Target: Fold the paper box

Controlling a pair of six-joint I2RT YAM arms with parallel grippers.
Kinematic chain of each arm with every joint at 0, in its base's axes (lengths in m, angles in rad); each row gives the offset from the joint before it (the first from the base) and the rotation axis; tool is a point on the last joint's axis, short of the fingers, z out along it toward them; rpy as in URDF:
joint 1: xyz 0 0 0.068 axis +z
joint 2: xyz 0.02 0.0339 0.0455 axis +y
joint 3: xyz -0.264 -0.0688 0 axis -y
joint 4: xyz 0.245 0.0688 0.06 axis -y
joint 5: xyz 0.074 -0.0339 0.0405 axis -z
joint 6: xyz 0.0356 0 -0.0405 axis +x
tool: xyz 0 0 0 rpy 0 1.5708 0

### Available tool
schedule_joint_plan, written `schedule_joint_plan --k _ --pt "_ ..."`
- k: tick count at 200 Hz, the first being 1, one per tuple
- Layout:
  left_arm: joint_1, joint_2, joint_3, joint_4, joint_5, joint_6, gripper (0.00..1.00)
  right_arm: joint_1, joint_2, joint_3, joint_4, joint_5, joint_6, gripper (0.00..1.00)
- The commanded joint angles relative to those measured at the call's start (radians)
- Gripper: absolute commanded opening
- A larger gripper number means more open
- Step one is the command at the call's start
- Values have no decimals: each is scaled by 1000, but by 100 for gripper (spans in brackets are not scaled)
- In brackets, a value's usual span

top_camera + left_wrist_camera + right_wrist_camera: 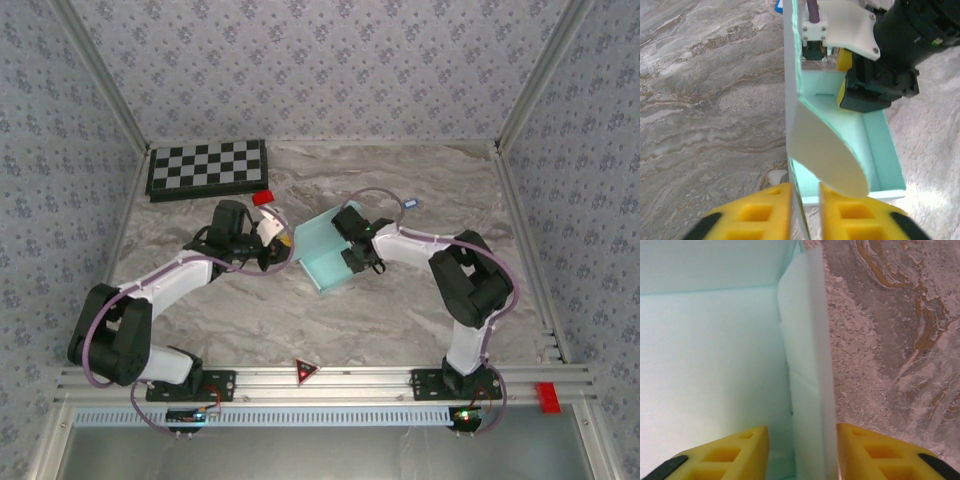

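The half-formed paper box [318, 262] sits mid-tabletop [400, 315], left claw [805, 191] barely parted astride one upright wall, right claw [801, 434] released loosely around another, so both should probably pinch squarely at the crease before tucking the curled flap [827, 160].

Bare table [400, 325] lies open nearside of the paper box [320, 262]; checkerboard [208, 168] and red block [263, 197] crowd far-left.
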Motion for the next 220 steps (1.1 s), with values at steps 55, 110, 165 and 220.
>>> schedule_joint_plan --k 55,110,165,220 --pt "-6 -57 -5 45 3 -22 54 -26 -148 -78 63 -72 48 53" --pt "-5 -198 -41 55 -93 -128 66 -105 -337 -214 190 -118 87 55" --pt "25 -336 -79 37 -410 -375 82 -273 -426 -265 202 -140 167 55" --pt "90 -379 103 -392 -550 -618 88 -453 -306 -103 68 -221 194 54"
